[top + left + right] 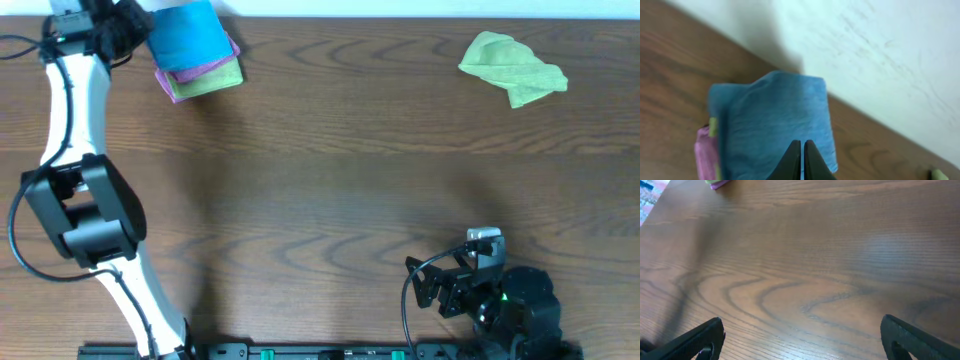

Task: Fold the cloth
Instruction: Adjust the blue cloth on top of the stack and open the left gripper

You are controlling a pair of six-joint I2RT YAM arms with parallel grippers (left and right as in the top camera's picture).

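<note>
A blue cloth [188,35] lies folded below my empty left gripper [140,25] at the far left of the table, on top of a stack of folded pink and green cloths [205,80]. In the left wrist view the jaws [802,145] are closed, empty, above the blue cloth [770,120], with the pink cloth [702,155] under its left edge. A crumpled green cloth [512,68] lies at the far right. My right gripper [450,278] is open and empty low over the near right of the table, its fingers wide apart [802,330].
The white wall [880,45] runs along the table's far edge, right behind the stack. The stack's corner [717,183] shows at the top left of the right wrist view. Bare wooden table [340,170] lies between the arms.
</note>
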